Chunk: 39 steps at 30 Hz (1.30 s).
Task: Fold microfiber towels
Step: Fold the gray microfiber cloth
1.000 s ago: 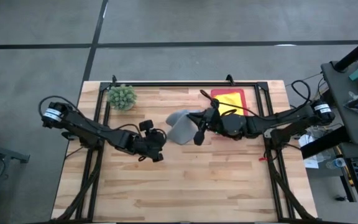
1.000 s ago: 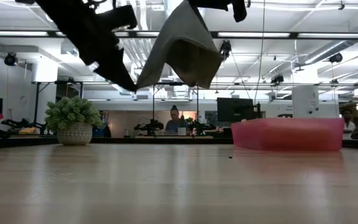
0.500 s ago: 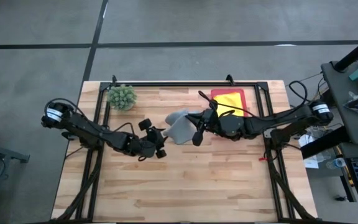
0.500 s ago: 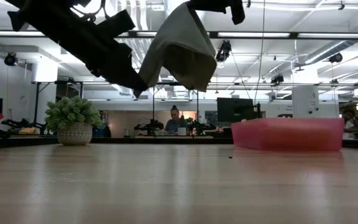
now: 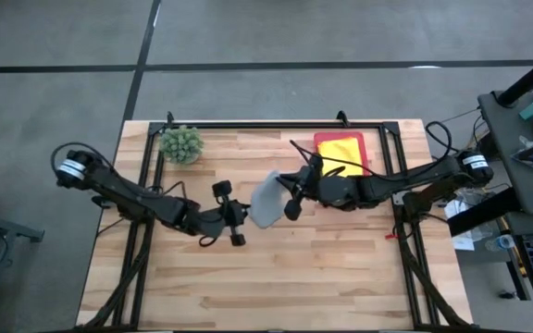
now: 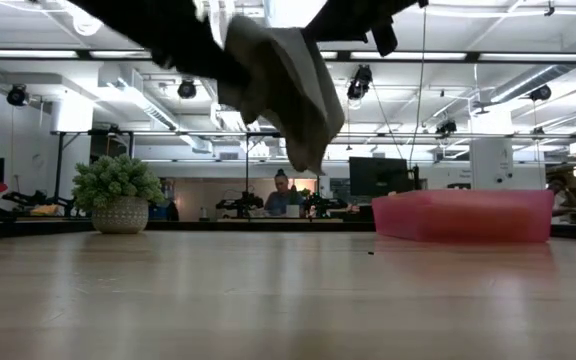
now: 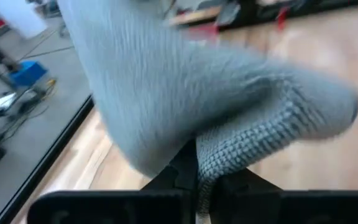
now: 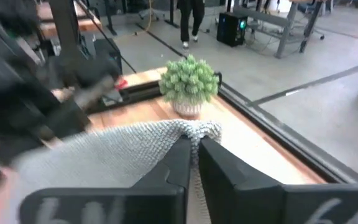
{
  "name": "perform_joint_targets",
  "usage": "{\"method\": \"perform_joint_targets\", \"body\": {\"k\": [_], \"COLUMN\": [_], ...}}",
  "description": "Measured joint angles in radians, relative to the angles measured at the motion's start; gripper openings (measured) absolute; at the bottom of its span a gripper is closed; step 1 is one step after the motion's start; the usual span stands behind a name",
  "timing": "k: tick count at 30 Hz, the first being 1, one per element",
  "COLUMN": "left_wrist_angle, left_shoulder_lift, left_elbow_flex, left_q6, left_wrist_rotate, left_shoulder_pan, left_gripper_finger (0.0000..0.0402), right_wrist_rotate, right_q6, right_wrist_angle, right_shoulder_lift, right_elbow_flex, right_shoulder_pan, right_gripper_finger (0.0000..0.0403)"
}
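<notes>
A grey microfiber towel (image 5: 265, 196) hangs bunched in the air over the middle of the table, held between my two grippers. My left gripper (image 5: 246, 209) comes from the table's left and is shut on the towel's left side. My right gripper (image 5: 287, 194) comes from the right and is shut on its right side. In the low view the towel (image 6: 288, 80) sags between both arms, well above the wood. A yellow towel (image 5: 342, 148) lies in the pink tray (image 5: 316, 141) at the far right. My left gripper pinches a bunched fold of the grey towel (image 7: 211, 163) between its two fingers, reaching in from the table's left, slanting slightly down. The cloth spreads away beyond the fingers, lifted clear of the table. My right gripper pinches the towel's edge (image 8: 194, 132) between its two fingers, coming nearly level from the table's right. The cloth runs off toward the left arm, and its lowest fold (image 6: 303, 160) hangs slack, clear of the table.
A spiky green plant in a pot (image 5: 181, 143) stands at the far left corner. The pink tray (image 6: 463, 215) sits at the far right. Bare wood lies below the towel and along the table's near half (image 5: 276, 277).
My left gripper has gone toward the table's right and up to the towel, tipped up a little, still slanting down, and taken hold of the towel's hanging lower left corner. That corner has been lifted, so the towel now sags bunched between the two grippers.
</notes>
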Motion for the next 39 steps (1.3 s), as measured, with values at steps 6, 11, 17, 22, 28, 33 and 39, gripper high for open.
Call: {"method": "perform_joint_targets", "body": {"k": [6,11,17,22,28,33,39], "left_wrist_angle": [-0.102,-0.225,-0.219,-0.204,-0.178,-0.172,-0.181], "left_shoulder_lift": [-0.105,-0.180,-0.188,-0.152,-0.093,-0.060,-0.064], "left_elbow_flex": [0.044,0.073,0.081,0.074,0.074,0.082,0.078], "left_q6": [-0.101,-0.312,-0.380,-0.399,-0.403,-0.402,-0.407], "left_wrist_rotate": [0.189,0.216,0.095,0.032,0.027,0.029,0.030], "left_shoulder_pan": [-0.011,-0.010,0.010,0.054,0.108,0.125,0.127], "left_gripper_finger": [0.0001,0.0000,0.0000,0.0000,0.0000,0.0000,0.0000], "right_wrist_rotate": [-0.001,-0.004,-0.179,-0.218,-0.196,-0.092,0.055], "right_q6": [0.055,0.098,-0.035,-0.129,-0.189,-0.195,-0.213], "right_wrist_angle": [-0.146,-0.350,-0.251,-0.109,0.009,0.123,0.311], "right_shoulder_lift": [-0.015,-0.016,-0.007,0.022,0.107,0.208,0.316], "right_elbow_flex": [0.006,0.068,0.060,0.023,-0.021,-0.020,-0.020], "right_shoulder_pan": [0.000,0.000,0.017,0.067,0.098,0.095,0.096], "right_gripper_finger": [0.0100,0.0161,0.0206,0.0214,0.0215,0.0215,0.0215]}}
